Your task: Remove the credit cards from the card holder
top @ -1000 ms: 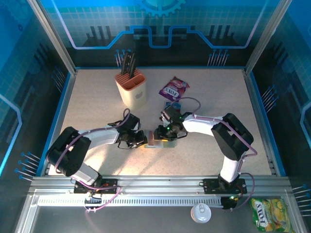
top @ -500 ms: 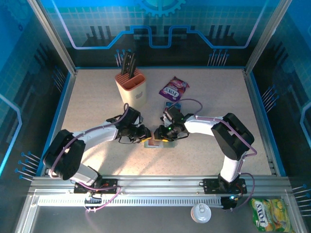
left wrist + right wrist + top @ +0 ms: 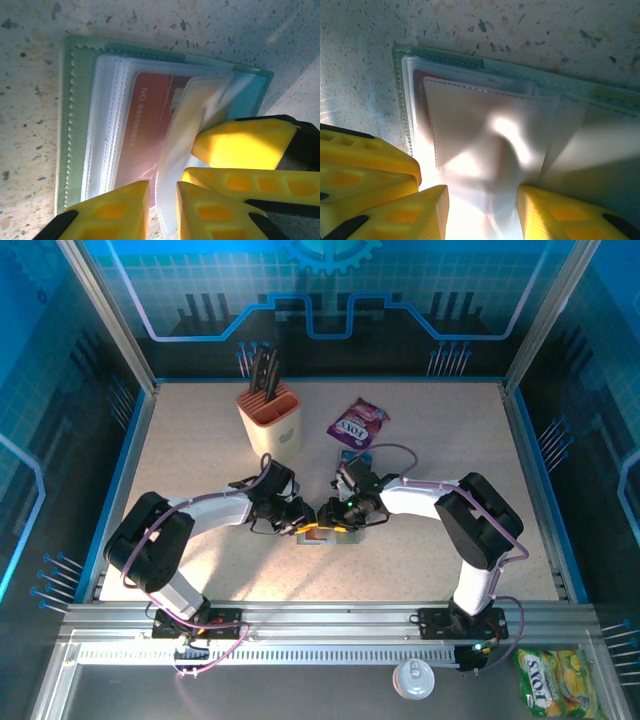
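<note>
Two grippers are crowding nose to nose over the card holder (image 3: 325, 535), which is lying open and flat on the table (image 3: 200, 470) around the middle, well in front of the knife block (image 3: 272, 430) and the purple snack packet (image 3: 358, 422). Your right gripper (image 3: 326, 514) is coming in from the right, and from its wrist cam the jaws are standing part open around a clear sleeve (image 3: 485, 150), which is buckling up between the yellow fingers (image 3: 420, 210). Your left gripper (image 3: 303, 520) is sitting just beside it. In the left wrist view its fingers (image 3: 115, 210) are standing only a narrow gap apart, with the lifted edge of that same sleeve running through the gap. Honestly you can't tell whether they're actually pinching it or just straddling it. The red card (image 3: 150, 125) is lying tucked inside the sleeves, number side up, against the holder's greenish stitched panel (image 3: 70, 125). Other cards, if any, are hiding under the glare.
</note>
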Controlling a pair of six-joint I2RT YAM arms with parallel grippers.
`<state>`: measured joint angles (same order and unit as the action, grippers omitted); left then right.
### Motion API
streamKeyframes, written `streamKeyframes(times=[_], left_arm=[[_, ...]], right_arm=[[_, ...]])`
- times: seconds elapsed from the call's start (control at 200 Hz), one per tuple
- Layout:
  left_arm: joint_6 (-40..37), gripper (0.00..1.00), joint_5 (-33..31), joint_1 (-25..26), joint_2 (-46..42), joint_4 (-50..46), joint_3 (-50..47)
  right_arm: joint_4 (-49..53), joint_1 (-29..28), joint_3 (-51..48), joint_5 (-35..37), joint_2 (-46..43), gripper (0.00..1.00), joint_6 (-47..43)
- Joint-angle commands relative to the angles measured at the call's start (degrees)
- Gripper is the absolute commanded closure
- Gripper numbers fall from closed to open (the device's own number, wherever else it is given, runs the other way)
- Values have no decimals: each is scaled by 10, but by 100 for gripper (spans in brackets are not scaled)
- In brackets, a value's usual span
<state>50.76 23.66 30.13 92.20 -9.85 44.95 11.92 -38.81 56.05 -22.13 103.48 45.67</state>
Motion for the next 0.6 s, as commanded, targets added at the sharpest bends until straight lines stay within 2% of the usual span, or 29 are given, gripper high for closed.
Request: streamKeyframes(times=[0.0,0.21,0.595], left_arm=[[12,79,12,0,19,25,14],[21,81,6,1,20,33,10],[44,82,-3,-6,4,58,-15]], right_arm=[[-8,2,-11,-8,-1,57,5],[-12,4,-14,-9,0,59,5],[-59,20,-46,-39,3,69,29]])
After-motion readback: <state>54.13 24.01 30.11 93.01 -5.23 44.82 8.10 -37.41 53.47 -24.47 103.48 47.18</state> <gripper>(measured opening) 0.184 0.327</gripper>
